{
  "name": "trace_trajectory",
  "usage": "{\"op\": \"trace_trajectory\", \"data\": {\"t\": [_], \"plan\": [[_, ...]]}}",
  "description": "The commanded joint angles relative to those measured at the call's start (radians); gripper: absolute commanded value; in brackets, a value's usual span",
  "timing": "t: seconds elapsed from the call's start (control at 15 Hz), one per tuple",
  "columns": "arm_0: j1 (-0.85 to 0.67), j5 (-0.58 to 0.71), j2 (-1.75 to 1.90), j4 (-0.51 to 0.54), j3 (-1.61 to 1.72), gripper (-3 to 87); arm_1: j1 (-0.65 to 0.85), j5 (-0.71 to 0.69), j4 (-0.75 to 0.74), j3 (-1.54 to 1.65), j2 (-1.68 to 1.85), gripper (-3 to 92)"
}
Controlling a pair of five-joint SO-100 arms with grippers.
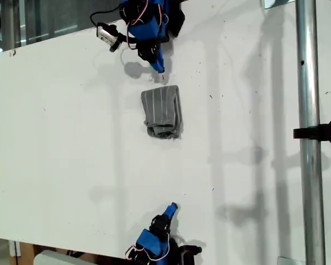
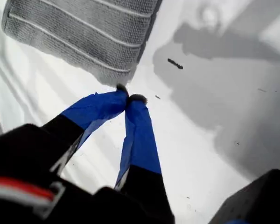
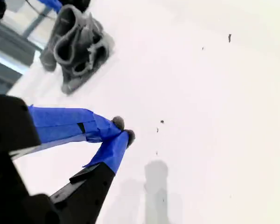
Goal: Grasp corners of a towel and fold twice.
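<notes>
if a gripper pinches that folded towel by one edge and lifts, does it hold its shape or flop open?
Likely flops: the towel is soft cloth, and its end toward the exterior view's bottom already lies in loose rolls. Probably light for its size, so a push may bunch it on the smooth white table rather than slide it whole. It should not roll or tip.

A broad white matte tabletop (image 1: pixel 66 127) filled nearly the whole exterior view, flecked with small dark specks. A shiny upright metal pole (image 1: pixel 310 132) crossed it, a black clamp (image 1: pixel 320 132) gripping the pole. Beyond the tabletop's far edge, dim glass panels (image 1: pixel 49 19) showed.
</notes>
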Motion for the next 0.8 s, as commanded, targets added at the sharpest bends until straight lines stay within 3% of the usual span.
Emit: {"op": "trace_trajectory", "data": {"t": [0.0, 0.07, 0.13, 0.2, 0.73], "plan": [[-0.02, 0.023, 0.002, 0.063, 0.011, -2.1, 0.003, -0.003, -0.009, -0.008, 0.0, 4.2], [-0.021, 0.212, 0.002, 0.064, 0.011, -2.0, 0.021, -0.066, 0.006, -0.009, 0.005, 4.2], [-0.023, 0.494, 0.002, 0.064, 0.011, -2.0, 0.044, -0.118, 0.018, -0.009, 0.005, 4.3], [-0.017, 0.658, 0.002, 0.054, 0.011, -2.1, 0.06, -0.16, 0.021, -0.009, 0.005, 4.3], [-0.023, 0.618, 0.002, 0.061, 0.011, -2.1, 0.064, -0.16, 0.021, -0.009, 0.005, 4.3]]}}
